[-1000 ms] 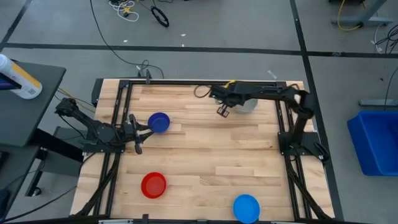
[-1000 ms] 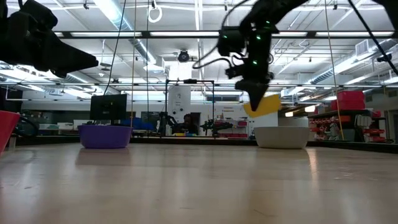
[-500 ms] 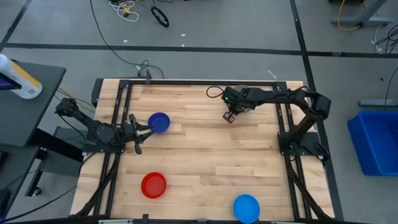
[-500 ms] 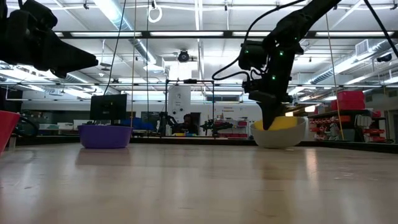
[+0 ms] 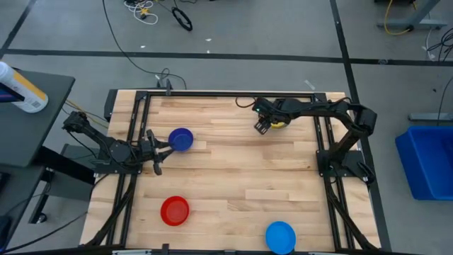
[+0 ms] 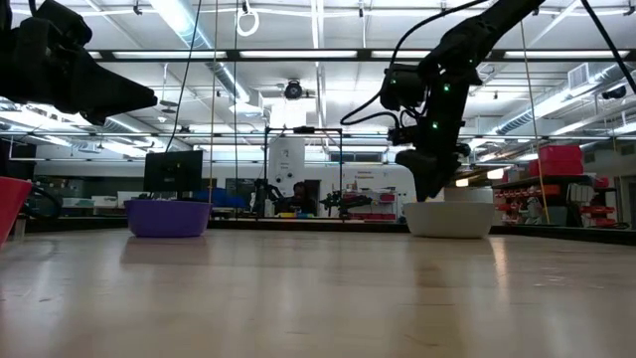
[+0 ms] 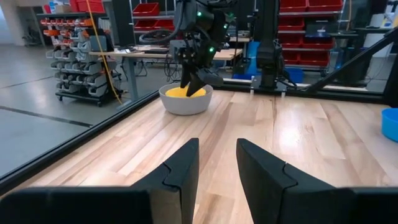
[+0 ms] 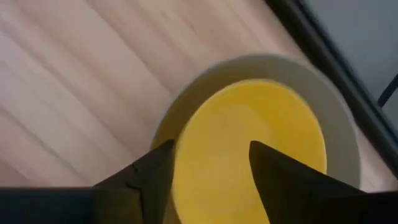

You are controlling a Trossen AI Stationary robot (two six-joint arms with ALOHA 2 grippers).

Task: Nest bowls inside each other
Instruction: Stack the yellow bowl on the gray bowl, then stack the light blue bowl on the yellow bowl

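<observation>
The yellow bowl [image 8: 249, 143] sits inside the grey bowl [image 8: 249, 65] at the table's far right, and it also shows in the left wrist view [image 7: 180, 92]. My right gripper [image 8: 208, 168] hovers open over the yellow bowl's rim, pointing steeply down. In the low view only the grey bowl [image 6: 447, 219] shows under this gripper [image 6: 427, 184]. The dark blue bowl [image 5: 181, 139] stands at the left. Beside it my left gripper [image 5: 157, 147] waits level and open with nothing between its fingers [image 7: 186, 168]. The red bowl [image 5: 175, 211] and the light blue bowl [image 5: 280, 236] stand near the front edge. My right gripper's fingers [image 8: 155, 168] stand apart at the yellow bowl's rim [image 8: 180, 149], coming from above. Whether either finger touches the rim, I cannot tell. The bowl rests upright in the grey bowl.
A black frame [image 5: 212, 93] runs round the wooden table top [image 5: 233, 170], whose middle is bare wood. A spray bottle [image 5: 21, 88] lies on a side stand at the left, and a blue bin [image 5: 428, 159] stands off the table's right.
My right gripper has carried the yellow bowl toward the table's right edge and down into the grey bowl. It has then opened and let go. The yellow bowl, first lifted and tilted beside the grey bowl, now sits inside it, below the rim in the low view.
</observation>
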